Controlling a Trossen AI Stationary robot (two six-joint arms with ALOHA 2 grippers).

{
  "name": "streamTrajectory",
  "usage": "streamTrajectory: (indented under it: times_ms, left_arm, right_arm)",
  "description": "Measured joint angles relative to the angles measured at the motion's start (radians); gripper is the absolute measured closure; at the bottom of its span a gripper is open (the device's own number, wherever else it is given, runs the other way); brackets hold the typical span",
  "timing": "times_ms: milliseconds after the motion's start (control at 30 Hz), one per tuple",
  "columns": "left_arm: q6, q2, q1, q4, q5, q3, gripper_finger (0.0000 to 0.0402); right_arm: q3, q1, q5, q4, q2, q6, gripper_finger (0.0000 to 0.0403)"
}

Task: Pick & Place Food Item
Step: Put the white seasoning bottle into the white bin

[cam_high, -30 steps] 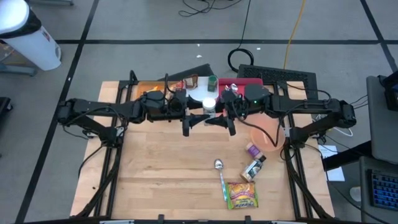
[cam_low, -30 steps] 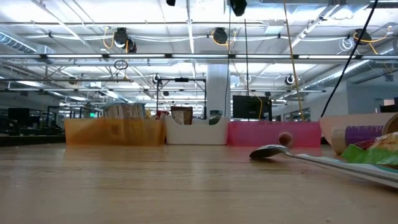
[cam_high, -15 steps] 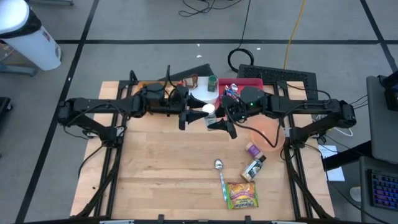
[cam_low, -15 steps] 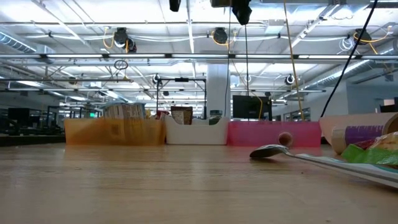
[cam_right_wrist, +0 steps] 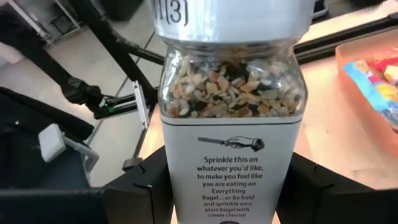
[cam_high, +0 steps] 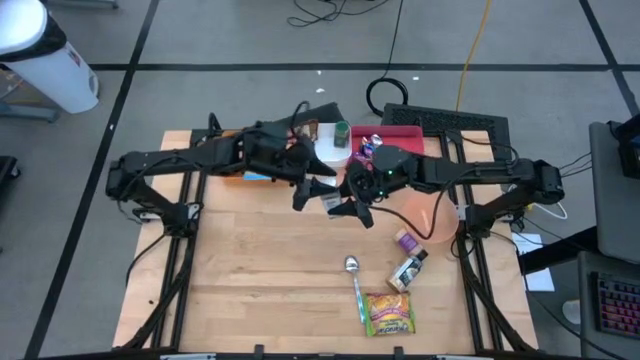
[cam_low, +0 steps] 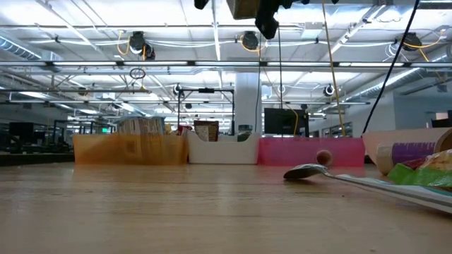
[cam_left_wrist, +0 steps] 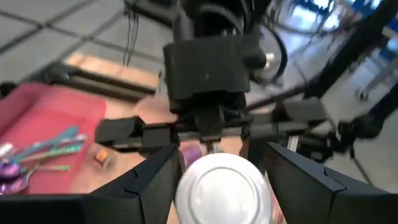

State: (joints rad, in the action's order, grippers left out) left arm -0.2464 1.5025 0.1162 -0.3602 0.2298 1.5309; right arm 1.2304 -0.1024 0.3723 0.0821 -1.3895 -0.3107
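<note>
Seasoning jar, just one, is up in the air over the back middle of the table, pinched by the right gripper only: the left gripper has its fingers partway apart around the lid, not closed on it. Both arms reach inward from the table's sides and meet there. Down on the wood: one spoon, one snack packet, two small containers. Three bins along the back.

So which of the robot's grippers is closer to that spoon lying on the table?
The right gripper. It hangs above the table just behind the spoon, while the left gripper sits a little farther back and to the left.
</note>
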Motion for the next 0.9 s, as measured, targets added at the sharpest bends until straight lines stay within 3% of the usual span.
streamTrajectory:
  times_ms: [233, 500, 700, 900]
  left_arm:
    - [0.026, 0.062, 0.009, -0.193, 0.043, 0.099, 0.0158]
    - [0.002, 0.091, 0.028, -0.220, 0.108, 0.118, 0.0158]
    - [-0.001, 0.091, 0.028, -0.222, 0.104, 0.118, 0.0195]
    - [0.005, 0.091, 0.029, -0.221, 0.102, 0.118, 0.0195]
  right_arm:
    - [0.000, 0.000, 0.000, -0.003, 0.002, -0.003, 0.0213]
    - [0.000, -0.001, 0.020, -0.001, 0.001, -0.002, 0.0213]
    - [0.000, -0.001, 0.017, 0.005, 0.002, -0.007, 0.0213]
    - [0.000, -0.001, 0.017, 0.005, 0.002, -0.007, 0.0213]
